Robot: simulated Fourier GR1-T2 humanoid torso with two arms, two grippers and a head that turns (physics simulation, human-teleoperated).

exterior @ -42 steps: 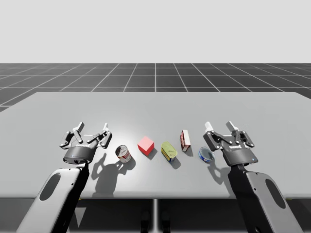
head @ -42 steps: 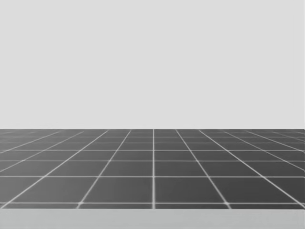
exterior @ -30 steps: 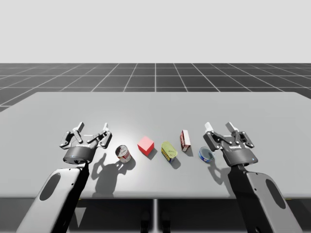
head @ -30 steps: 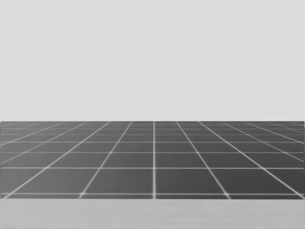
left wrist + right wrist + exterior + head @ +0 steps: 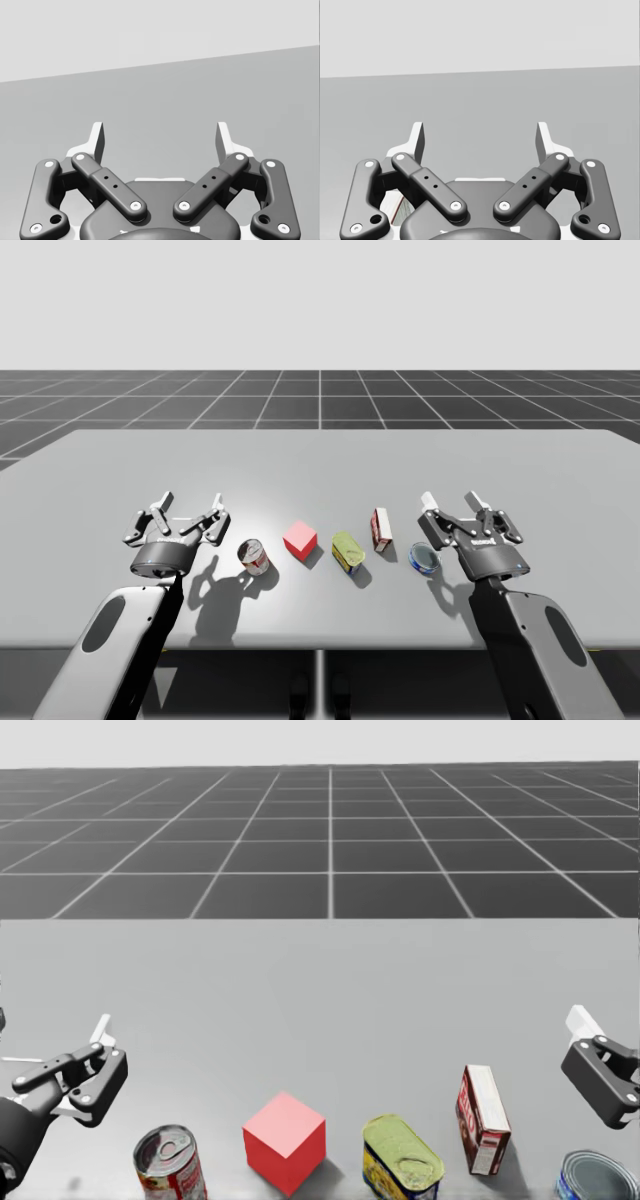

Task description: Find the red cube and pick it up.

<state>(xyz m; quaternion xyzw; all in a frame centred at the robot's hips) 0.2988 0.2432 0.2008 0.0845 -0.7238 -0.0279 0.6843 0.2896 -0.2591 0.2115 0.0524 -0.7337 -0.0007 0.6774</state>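
Red cube [image 5: 300, 540] sat on table [image 5: 320, 460], mid-row, between striped can [image 5: 254, 557] and yellow can [image 5: 347, 551]. Left gripper [image 5: 190, 508] spread wide, empty; right gripper [image 5: 452, 502] likewise. Cube lay right of left gripper, beyond striped can. Left arm judged nearer.

A plain grey desk [image 5: 320, 460] with a smooth matte top spans the scene, and its far edge runs straight. Beyond it a dark floor [image 5: 320, 400], ruled into squares by thin pale lines, stretches to a level horizon. Above stands a blank light-grey backdrop [image 5: 320, 300]. Overhead light leaves a brighter patch near the desk's middle.
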